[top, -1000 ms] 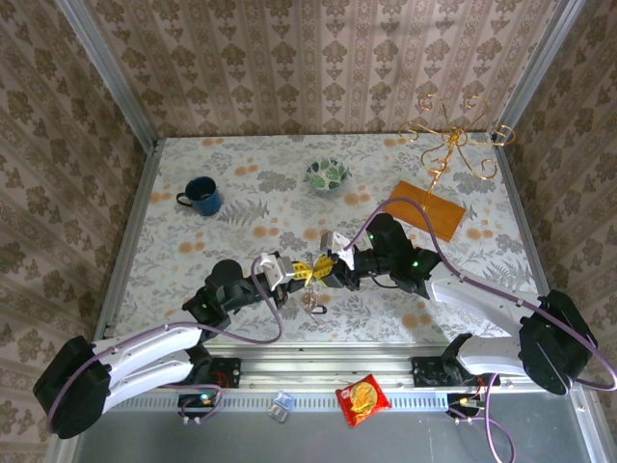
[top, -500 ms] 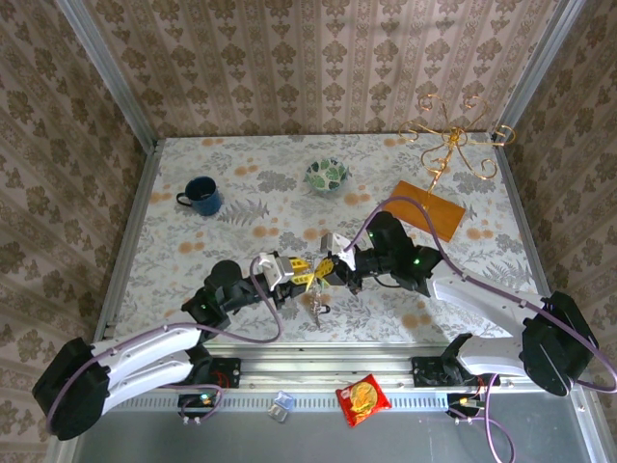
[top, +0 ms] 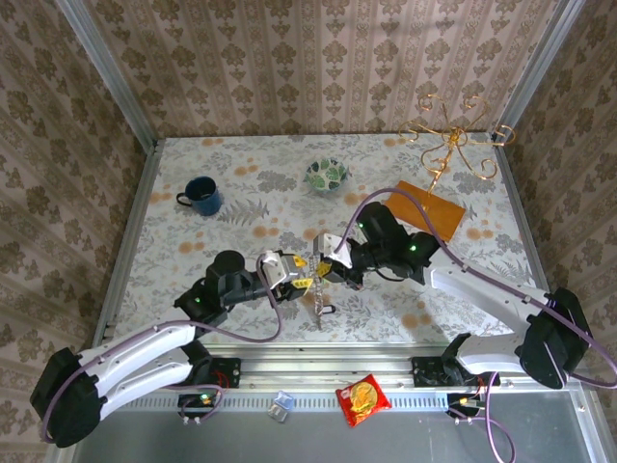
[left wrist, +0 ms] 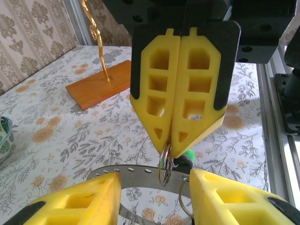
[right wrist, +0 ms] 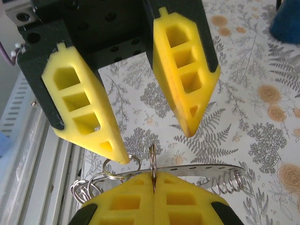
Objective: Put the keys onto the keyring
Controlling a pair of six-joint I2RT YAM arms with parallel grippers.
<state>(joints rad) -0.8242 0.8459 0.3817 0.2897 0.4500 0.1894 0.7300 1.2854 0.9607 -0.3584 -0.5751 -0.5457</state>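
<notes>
Well, the big flowery bench (top: 193, 174) has two arms meeting in the air just over the middle of its near edge. The right end effector (left wrist: 169, 140) is squeezed tight shut. It pinches a thin silver ring (right wrist: 152, 161) at the top of the keys (top: 316, 293), so the bunch hangs down from it above the bench. The left end effector (right wrist: 157, 140) is partly open and has nothing in it. Its two fingers stand one on each side of the bunch, close to it. A flat metal strip with holes (left wrist: 140, 171) and a green head (left wrist: 188, 156) sit just under the right tips. The keyring (top: 326, 310) looks like the small dark loop at the bottom of the bunch, but it is too tiny to be sure.

I think the step now is for the left side to take hold of one piece. To do it well, the right pinch should be firm and steady, so the bunch does not swing. The left should close slowly, low down, and not bump the right tips. If it grabs two rings at once, they may jam or slip out.
</notes>
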